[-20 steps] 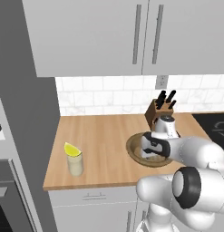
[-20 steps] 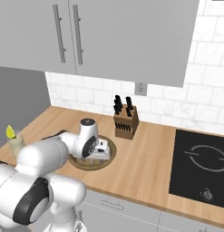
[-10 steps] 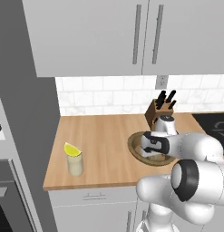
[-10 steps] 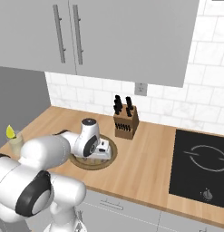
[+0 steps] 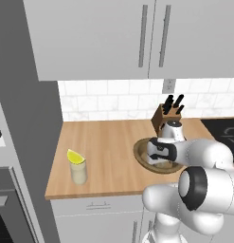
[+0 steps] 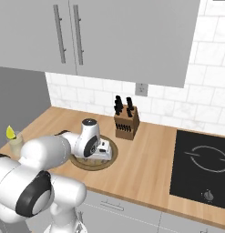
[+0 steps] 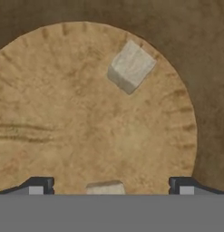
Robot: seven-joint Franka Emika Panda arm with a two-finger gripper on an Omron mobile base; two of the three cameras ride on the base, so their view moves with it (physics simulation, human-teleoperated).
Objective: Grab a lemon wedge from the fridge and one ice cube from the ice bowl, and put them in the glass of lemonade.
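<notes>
Jaws spread wide and holding nothing, the gripper (image 7: 107, 185) points straight down into the ice bowl (image 7: 50, 113), one pale ice cube (image 7: 104, 187) sitting right between the finger tips (image 7: 39, 185) at the bottom of the hand view, a second ice cube (image 7: 130, 66) further off near the bowl's rim. From the base cameras, the hand is low over the ice bowl (image 5: 141, 154) on the wooden counter (image 5: 109, 142), with a knife block (image 6: 125, 124) just behind. Well away sits the glass of lemonade (image 5: 78, 172), the lemon wedge (image 5: 76, 156) perched on top.
</notes>
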